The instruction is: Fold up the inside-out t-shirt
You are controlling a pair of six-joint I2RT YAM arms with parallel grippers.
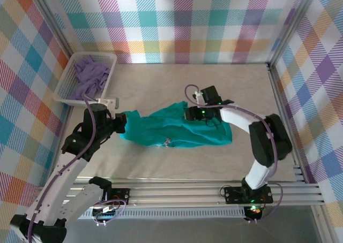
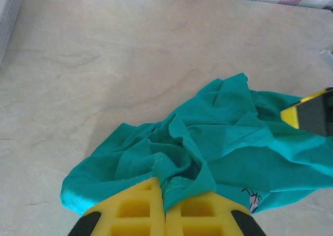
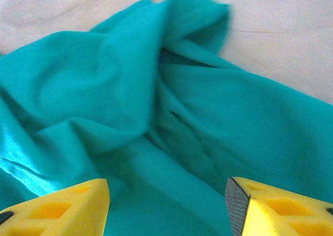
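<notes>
Found the inside-out t-shirt crumpled in a long teal heap at the middle of the table, stretched left to right between the two arms. Saw the left gripper closed at the shirt's left end, yellow pads pressed together with a ridge of cloth pinched between them. Saw the right gripper with jaws well apart just above the shirt's upper right part, nothing caught between them. Could not tell from the wrist view whether its pads touched the fabric.

From above, lost the fingers of both grippers under their own dark wrist housings. Caught one yellow-and-black finger of the right gripper at the right edge of the left wrist view, cut off by the frame.

Could not tell sleeves from body, nor find collar or hem with any certainty, in the bunched folds. Made out only a scrap of pale print at the near edge of the heap, the rest of it folded under and too small to read.

Noted a white basket at the far left corner, holding a lavender garment, with its near right corner lost behind the left arm.
</notes>
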